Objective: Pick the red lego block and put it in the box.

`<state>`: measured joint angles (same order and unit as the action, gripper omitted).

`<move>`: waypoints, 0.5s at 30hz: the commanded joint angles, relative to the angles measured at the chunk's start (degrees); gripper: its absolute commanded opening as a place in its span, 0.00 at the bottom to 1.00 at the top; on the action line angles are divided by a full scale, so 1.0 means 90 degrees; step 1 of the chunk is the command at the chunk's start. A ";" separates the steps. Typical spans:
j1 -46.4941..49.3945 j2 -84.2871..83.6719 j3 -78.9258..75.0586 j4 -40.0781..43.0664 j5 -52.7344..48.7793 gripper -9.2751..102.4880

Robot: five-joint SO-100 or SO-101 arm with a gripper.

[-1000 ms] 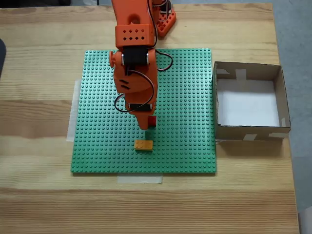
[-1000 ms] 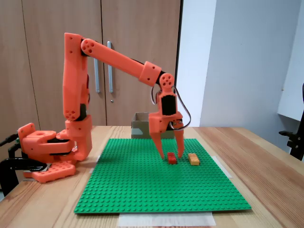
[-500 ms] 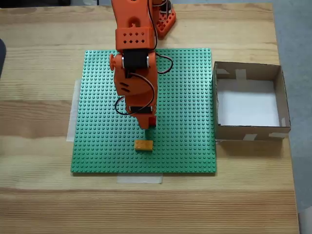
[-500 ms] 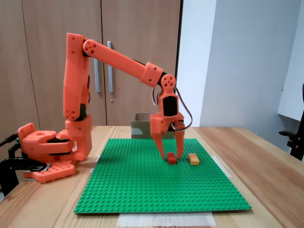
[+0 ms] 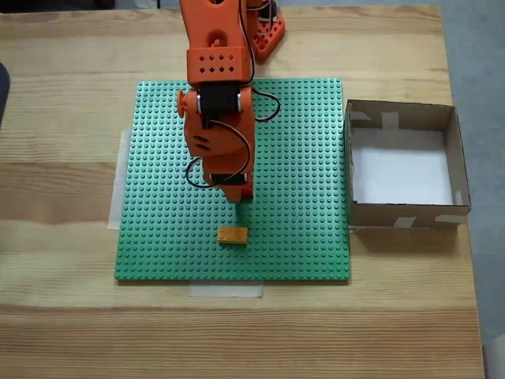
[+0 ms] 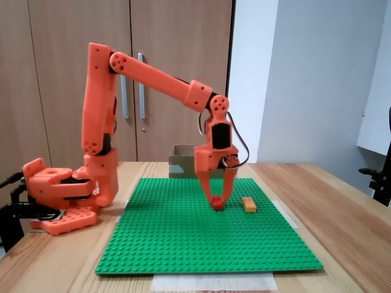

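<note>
On green baseplate point(image 6: 208, 235), mid-right area: sitting low w/ fingers point(image 6: 216, 200) pinching red block point(image 6: 216, 202) from both sides, tips narrow, block seemingly resting on studs, though can't tell for sure. Seen from side: reaching down & fwd from orange base point(image 6: 58, 192) at left, wrist pointing straight down. Seen from above: arm body point(image 5: 218, 134) covering red block; finger tip point(image 5: 240, 199) poking out just under wrist. Lying just beside, apart from fingers: orange-yellow brick point(image 5: 232, 235), nearer baseplate's front edge in top view; to right of red block in side view point(image 6: 248, 204). Sitting off baseplate's right edge on tabletop point(image 5: 71, 316): box point(image 5: 404, 212), cardboard walls w/ pale tape patches, white bottom. Box well apart from red block. Standing behind arm in side view: wood cabinet doors point(image 6: 61, 79).
</note>
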<state>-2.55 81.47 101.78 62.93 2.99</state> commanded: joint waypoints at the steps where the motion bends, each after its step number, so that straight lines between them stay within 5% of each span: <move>1: 0.0039 0.0020 -0.0264 0.0039 -0.0049 0.10; 15: 0.0078 0.0283 -0.0527 0.0361 -0.0176 0.08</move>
<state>-2.11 81.47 99.67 65.57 2.02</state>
